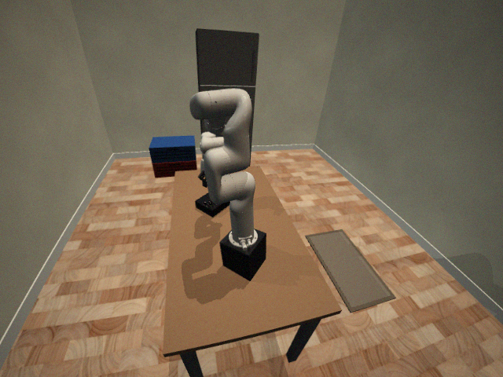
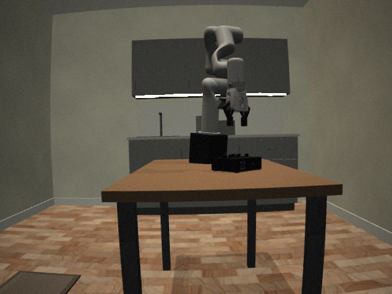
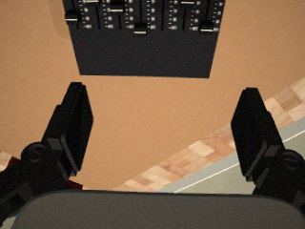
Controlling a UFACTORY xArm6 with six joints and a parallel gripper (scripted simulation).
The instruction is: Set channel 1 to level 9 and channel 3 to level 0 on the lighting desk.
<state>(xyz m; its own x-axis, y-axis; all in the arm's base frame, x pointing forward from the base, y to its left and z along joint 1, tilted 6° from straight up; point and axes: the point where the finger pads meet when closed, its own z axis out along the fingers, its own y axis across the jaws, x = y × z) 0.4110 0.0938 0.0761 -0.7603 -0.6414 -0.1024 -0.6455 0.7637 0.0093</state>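
The lighting desk (image 1: 208,206) (image 2: 236,163) (image 3: 143,57) is a low black box standing on the wooden table (image 1: 203,283) (image 2: 190,180) (image 3: 159,109). In the wrist view it lies at the top of the picture. Its several fader caps stand at different heights, and the channel numbers read upside down with 1 at the right end. The rightmost cap (image 3: 206,26) sits low in the picture, near the gripper's side. My gripper (image 2: 236,121) (image 3: 163,103) is open and empty. It hangs well above the desk and points down. In the top view the arm hides part of it.
The arm's black base block (image 1: 244,253) (image 2: 207,147) stands on the table just behind the desk. The table edge and floor (image 3: 191,156) show below the fingers in the wrist view. A blue and red box (image 1: 172,155) and a grey mat (image 1: 349,269) lie on the floor.
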